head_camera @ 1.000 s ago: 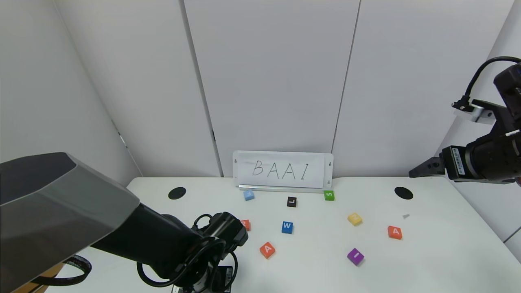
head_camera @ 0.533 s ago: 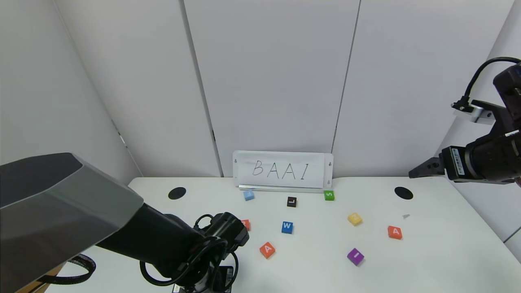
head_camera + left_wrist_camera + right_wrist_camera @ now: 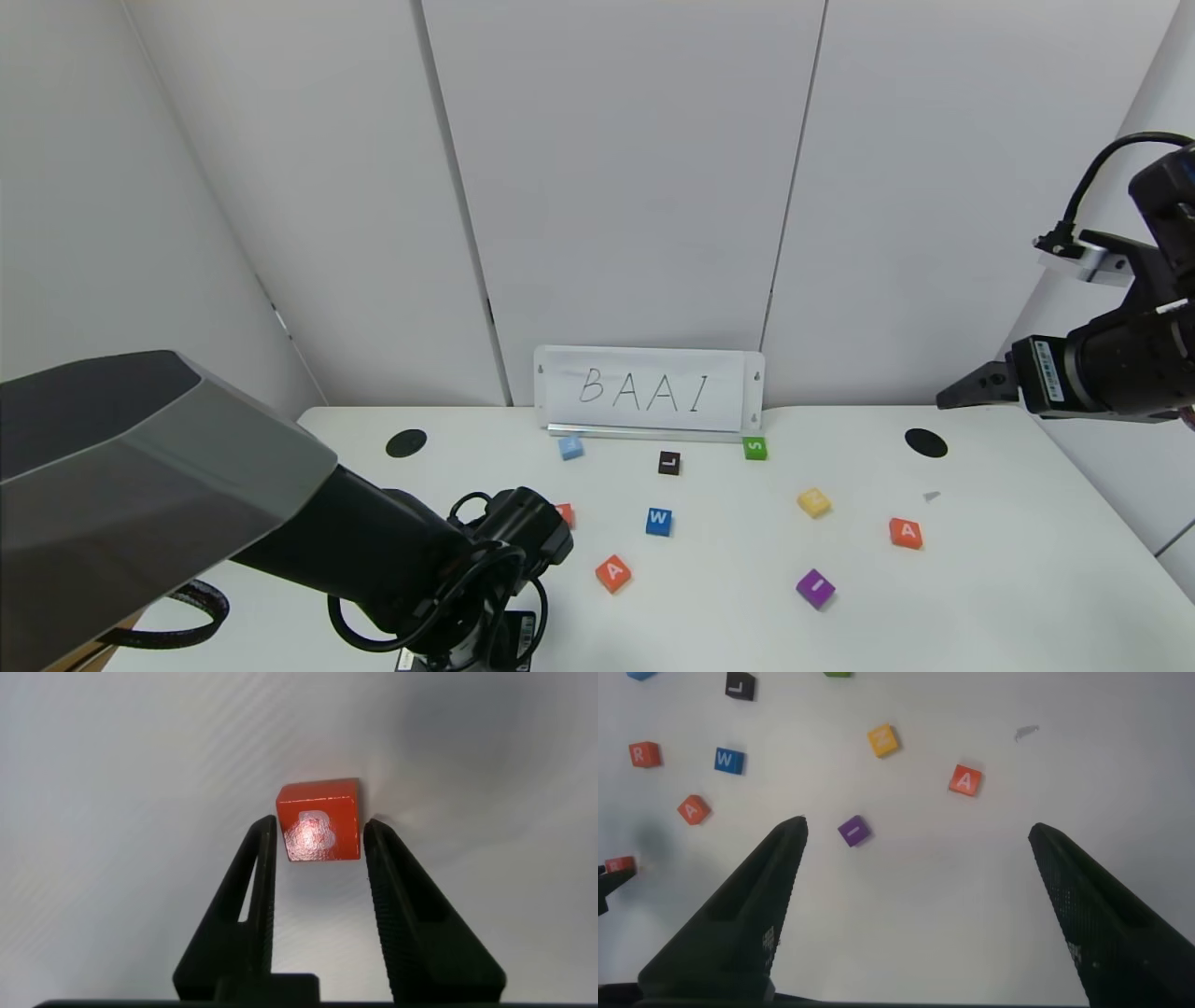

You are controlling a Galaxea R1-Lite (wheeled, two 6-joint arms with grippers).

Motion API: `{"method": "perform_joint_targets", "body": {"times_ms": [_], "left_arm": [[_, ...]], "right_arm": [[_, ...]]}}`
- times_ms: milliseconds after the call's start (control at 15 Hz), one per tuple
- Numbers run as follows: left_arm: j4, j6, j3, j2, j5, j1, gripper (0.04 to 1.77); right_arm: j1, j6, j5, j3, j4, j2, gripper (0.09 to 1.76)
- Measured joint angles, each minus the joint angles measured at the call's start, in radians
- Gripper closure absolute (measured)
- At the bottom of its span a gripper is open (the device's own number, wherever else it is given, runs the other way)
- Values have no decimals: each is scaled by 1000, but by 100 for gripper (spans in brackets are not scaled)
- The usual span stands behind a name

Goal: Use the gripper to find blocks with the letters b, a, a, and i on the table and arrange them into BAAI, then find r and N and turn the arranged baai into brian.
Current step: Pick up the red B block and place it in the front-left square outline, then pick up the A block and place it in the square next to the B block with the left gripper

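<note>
The left gripper point(image 3: 320, 840) is hanging low over the near left part of the table point(image 3: 1008, 579), its jaws standing just apart on either side of the B block point(image 3: 320, 821), an orange-red cube with a worn white letter on its face. A thin gap is showing beside each finger, so the block is resting on the white surface, not pinched.

Taking the BAAI sign point(image 3: 649, 389) at the far edge as the landmark: the R block point(image 3: 643, 754), orange-red with a white letter, is sitting nearer than the sign's left end, half hidden behind the left arm in the head view. One A block point(image 3: 613, 572) is lying nearer still, below the sign's middle; the other A block point(image 3: 906, 533) is sitting well off to the sign's right. The purple I block point(image 3: 816, 588) is lying tilted between those two. The yellow N block point(image 3: 814, 502), its letter faint, is sitting right of the sign's right end.

The right gripper point(image 3: 915, 840) is hovering high at the right side, jaws spread wide and holding nothing.
</note>
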Motion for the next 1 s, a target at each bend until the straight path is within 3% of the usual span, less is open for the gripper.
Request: {"method": "perform_joint_targets", "body": {"times_ms": [400,1000], "left_arm": [[4,0,-1,1,0,0,55],[4,-19,-18,-31,5,2,24]], "right_arm": [[0,0,0,1,0,0,14],[-1,0,0,-1,-1,0,14]]}}
